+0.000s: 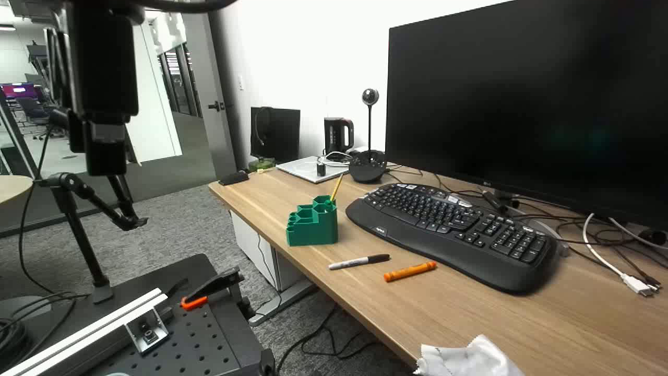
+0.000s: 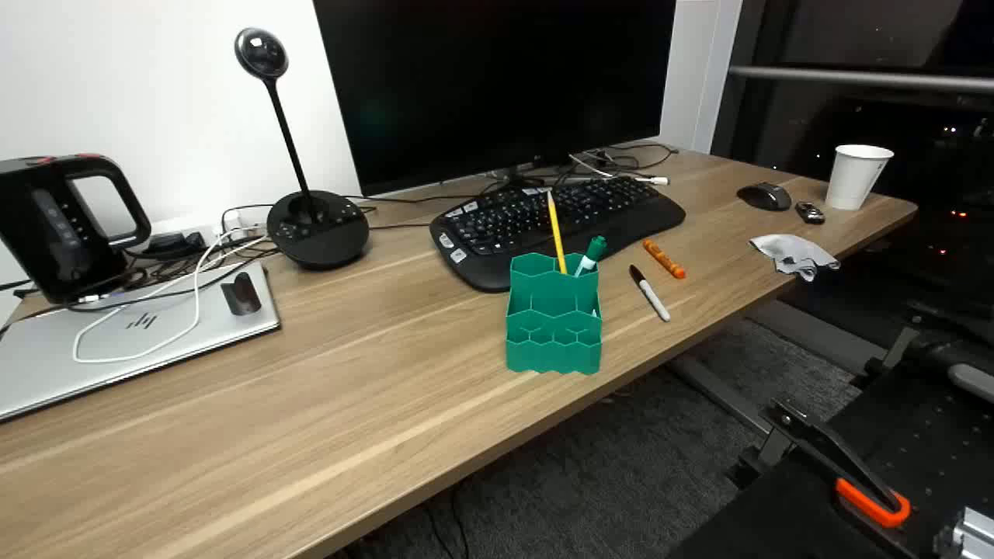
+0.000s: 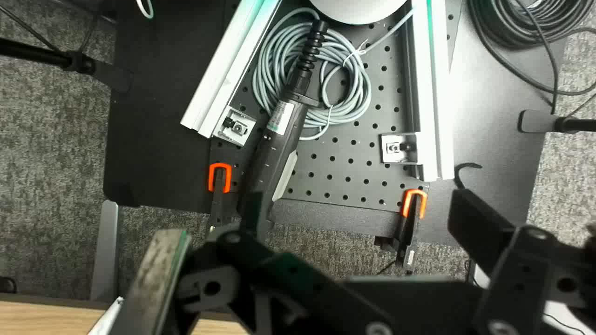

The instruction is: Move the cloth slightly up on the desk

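Over the platform (image 3: 158, 149), the gripper (image 3: 363, 216) is found with its jaws standing wide apart. Below it, in the wrist view, a black handle (image 3: 279, 149) lies across a coil of grey cable (image 3: 357, 88) set between two rails (image 3: 235, 65); two clamps (image 3: 219, 190) — orange-trimmed — sit at the platform edge. On the desk (image 2: 311, 435), apart from the gripper, lies the cloth (image 2: 788, 251), seen in both exterior views: crumpled, pale, its folds reaching the front edge, near the mouse (image 2: 765, 196) and an upright cup (image 2: 854, 178). Farther along, a crayon (image 2: 664, 260) and a capped marker (image 2: 651, 294) lie near each other, apart. Beside them a green holder (image 2: 553, 345) bears a pencil (image 2: 557, 233) and a green-capped pen (image 2: 593, 251), both leaning. The keyboard (image 2: 598, 213) lies behind these, before the monitor (image 2: 505, 85). A laptop (image 2: 46, 365), crossed by a white cable (image 2: 132, 359), and a kettle (image 2: 54, 225) occupy the opposite end.
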`<move>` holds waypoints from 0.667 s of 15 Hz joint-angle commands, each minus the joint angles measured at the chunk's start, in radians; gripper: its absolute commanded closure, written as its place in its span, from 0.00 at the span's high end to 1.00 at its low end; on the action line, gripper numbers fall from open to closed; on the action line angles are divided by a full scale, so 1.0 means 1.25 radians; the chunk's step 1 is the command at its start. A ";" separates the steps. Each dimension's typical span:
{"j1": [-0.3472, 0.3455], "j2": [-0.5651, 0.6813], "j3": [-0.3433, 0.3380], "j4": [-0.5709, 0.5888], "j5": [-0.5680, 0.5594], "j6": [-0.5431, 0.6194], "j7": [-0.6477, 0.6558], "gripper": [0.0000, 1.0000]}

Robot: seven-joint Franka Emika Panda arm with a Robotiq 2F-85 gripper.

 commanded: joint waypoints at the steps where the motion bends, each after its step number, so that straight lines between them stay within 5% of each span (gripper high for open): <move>1: 0.010 0.000 -0.008 0.001 -0.005 -0.001 0.006 1.00; 6: 0.002 0.052 -0.022 0.026 -0.006 0.046 0.005 1.00; 10: -0.016 0.210 -0.084 0.074 -0.052 0.288 -0.059 1.00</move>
